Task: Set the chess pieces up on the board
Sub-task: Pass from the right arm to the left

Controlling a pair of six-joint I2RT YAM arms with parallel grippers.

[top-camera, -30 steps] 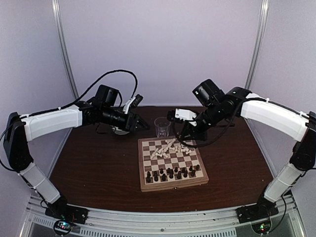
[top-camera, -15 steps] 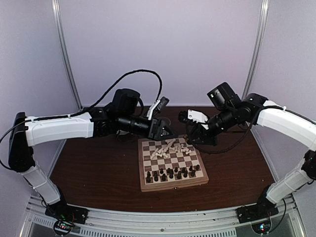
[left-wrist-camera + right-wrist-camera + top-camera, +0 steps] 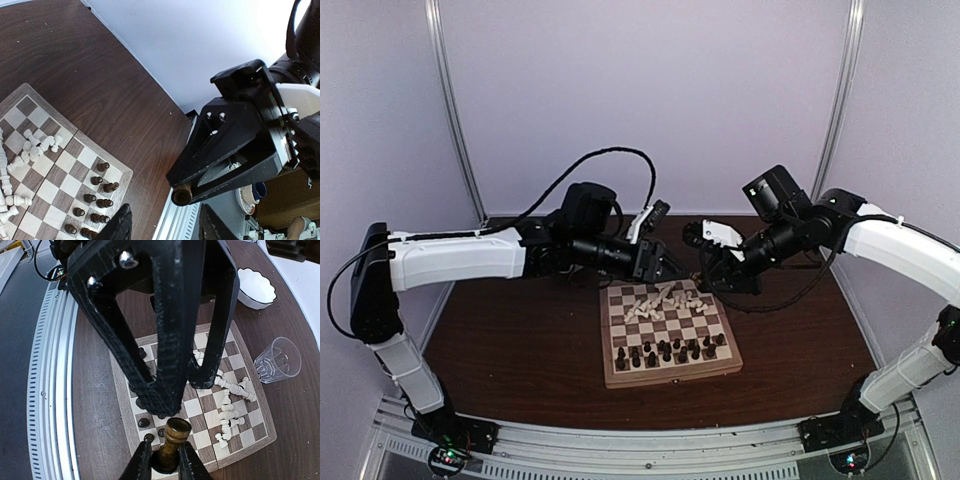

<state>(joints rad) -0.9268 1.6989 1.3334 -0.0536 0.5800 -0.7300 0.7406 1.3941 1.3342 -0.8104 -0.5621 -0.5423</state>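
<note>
Brown piece (image 3: 173, 436) — right claw (image 3: 165, 454) (wrists only)

R hand (image 3: 165, 462) pinches brown piece (image 3: 175, 434) above board (image 3: 202, 435)

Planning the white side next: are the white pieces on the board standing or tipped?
Mostly tipped: the white pieces lie scattered on their sides in a heap on the board.

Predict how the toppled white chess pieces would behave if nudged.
The white chess pieces lie on their sides on the board; round-bodied, they would probably roll. Being small, they likely feel light and scatter easily.
</note>
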